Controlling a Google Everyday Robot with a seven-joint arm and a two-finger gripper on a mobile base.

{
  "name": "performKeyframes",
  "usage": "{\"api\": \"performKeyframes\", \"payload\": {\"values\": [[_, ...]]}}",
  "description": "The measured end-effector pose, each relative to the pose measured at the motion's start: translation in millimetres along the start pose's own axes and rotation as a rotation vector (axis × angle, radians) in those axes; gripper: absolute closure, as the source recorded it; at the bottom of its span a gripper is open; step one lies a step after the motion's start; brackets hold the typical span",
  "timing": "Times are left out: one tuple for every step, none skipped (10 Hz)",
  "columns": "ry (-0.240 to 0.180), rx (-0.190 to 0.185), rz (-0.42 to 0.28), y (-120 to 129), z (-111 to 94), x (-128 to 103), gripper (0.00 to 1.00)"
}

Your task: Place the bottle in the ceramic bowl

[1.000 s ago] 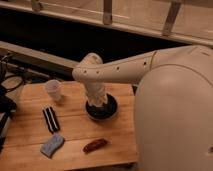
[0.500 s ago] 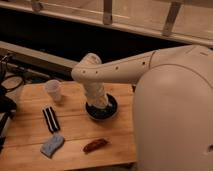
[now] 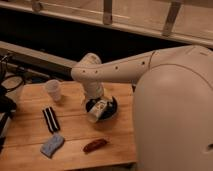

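The dark ceramic bowl (image 3: 114, 105) sits on the wooden table (image 3: 30, 125), near its middle. The small whitish bottle (image 3: 98, 111) with a pale label lies tilted at the bowl's front-left rim, partly inside the bowl. My gripper (image 3: 96, 101) comes straight down from the white arm (image 3: 115, 70) and sits right above the bottle, at the bowl's left side. The wrist hides most of the gripper and where it meets the bottle.
A white disposable cup (image 3: 53, 90) stands left of the bowl. A black-and-white striped object (image 3: 50, 119), a blue cloth (image 3: 52, 145) and a reddish-brown object (image 3: 95, 145) lie nearer the front edge. My large white body (image 3: 175, 115) fills the right. Dark cables (image 3: 10, 85) lie at the left.
The arm has stayed over the bowl with almost no shift. The bottle now shows lower and more tilted at the bowl's front-left rim.
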Motion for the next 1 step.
{"api": "performKeyframes", "payload": {"values": [[-0.003, -0.006, -0.004, 1.4, 0.2, -0.4, 0.13]]}}
